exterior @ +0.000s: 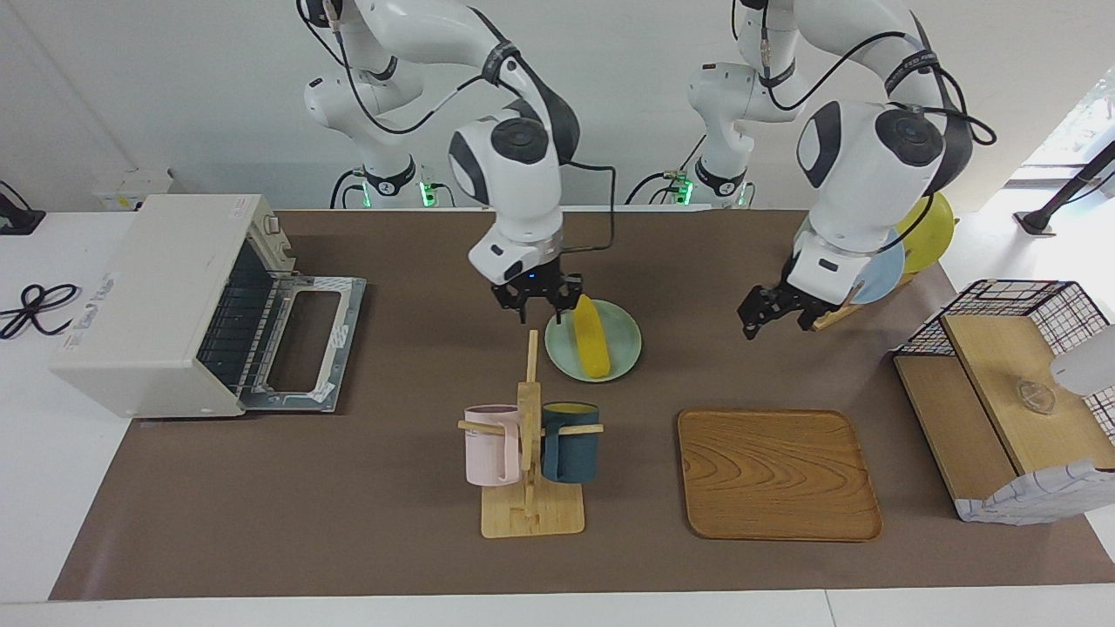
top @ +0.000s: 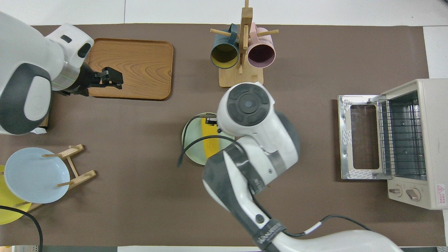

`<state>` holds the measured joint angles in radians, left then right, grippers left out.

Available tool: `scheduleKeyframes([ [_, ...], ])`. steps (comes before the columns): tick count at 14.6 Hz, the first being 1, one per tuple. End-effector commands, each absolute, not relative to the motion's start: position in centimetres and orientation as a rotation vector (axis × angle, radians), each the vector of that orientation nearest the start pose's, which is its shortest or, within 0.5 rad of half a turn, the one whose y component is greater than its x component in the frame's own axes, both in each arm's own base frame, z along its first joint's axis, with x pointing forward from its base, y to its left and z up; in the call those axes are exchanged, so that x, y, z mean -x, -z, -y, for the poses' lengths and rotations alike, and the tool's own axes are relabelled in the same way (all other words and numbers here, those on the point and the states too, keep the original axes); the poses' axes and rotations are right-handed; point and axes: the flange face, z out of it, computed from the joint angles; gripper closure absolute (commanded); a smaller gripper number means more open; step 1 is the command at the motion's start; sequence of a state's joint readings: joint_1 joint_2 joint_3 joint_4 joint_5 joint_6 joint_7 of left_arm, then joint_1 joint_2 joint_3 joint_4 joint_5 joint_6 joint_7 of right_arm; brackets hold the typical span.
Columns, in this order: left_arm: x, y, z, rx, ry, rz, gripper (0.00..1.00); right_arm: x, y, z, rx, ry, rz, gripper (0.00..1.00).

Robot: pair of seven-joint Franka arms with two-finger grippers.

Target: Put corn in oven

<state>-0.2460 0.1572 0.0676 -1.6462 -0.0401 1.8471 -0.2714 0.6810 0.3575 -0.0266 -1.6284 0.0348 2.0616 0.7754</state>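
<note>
looking for anything readable first: the oven [exterior: 165,300] has a small red-and-white warning sticker by its two knobs, visible in the overhead view, but the writing on it can't be made out, and there's faint dark lettering on its side in the facing view that i can't read either.

the oven sits at the right arm's end of the table, its glass door [exterior: 300,340] dropped flat open, wire rack showing inside. the corn [exterior: 592,338] lies on a pale green plate [exterior: 620,357] about mid-table, nearer the robots' edge than the wooden mug rack [exterior: 530,453] with its pink mug [exterior: 490,444] and dark teal mug [exterior: 571,441].

the right gripper [exterior: 542,306] hangs well above the corn's mug-rack-side end, fingers spread apart and holding nothing as far as i can see. only the facing view shows this, since from overhead the arm's wrist covers the claw and half the plate.

the left gripper [exterior: 766,315] waits in the air toward the left arm's end, fingers parted, empty. overhead it seems to sit over the wooden tray [top: 140,66]; the facing view shows it's up high.

the facing view also shows a wire-and-wood basket [exterior: 1015,401] at the left arm's edge, barely seen from overhead.
</note>
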Motion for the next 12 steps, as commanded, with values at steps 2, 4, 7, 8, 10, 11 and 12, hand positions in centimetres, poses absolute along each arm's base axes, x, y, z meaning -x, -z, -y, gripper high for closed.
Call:
scheduleKeyframes([
  [2,-57.7,-56.2,5.1,3.148,-0.015,-0.005,0.00,-51.9,-37.8,-50.4,3.023,0.144,-0.212,0.37],
  [4,-56.2,-57.7,2.4,3.149,-0.063,0.013,0.00,-50.4,-34.9,-50.0,3.020,0.156,-0.188,0.36],
  [7,-54.5,-58.9,1.8,3.147,-0.133,0.025,0.00,-48.6,-33.6,-51.0,3.030,0.160,-0.026,0.37],
  [8,-54.3,-58.9,1.8,3.147,-0.138,0.029,0.00,-48.0,-32.8,-51.3,3.040,0.150,0.004,0.38],
  [10,-54.5,-59.1,1.9,3.150,-0.110,0.027,0.00,-46.7,-30.4,-51.3,3.037,0.158,0.030,0.44],
  [11,-54.5,-59.0,2.2,3.149,-0.117,0.020,0.00,-46.1,-30.0,-51.8,3.036,0.157,0.047,0.45],
  [12,-54.4,-58.9,2.4,3.149,-0.124,0.015,0.00,-46.1,-29.8,-51.7,3.040,0.153,0.045,0.47],
])
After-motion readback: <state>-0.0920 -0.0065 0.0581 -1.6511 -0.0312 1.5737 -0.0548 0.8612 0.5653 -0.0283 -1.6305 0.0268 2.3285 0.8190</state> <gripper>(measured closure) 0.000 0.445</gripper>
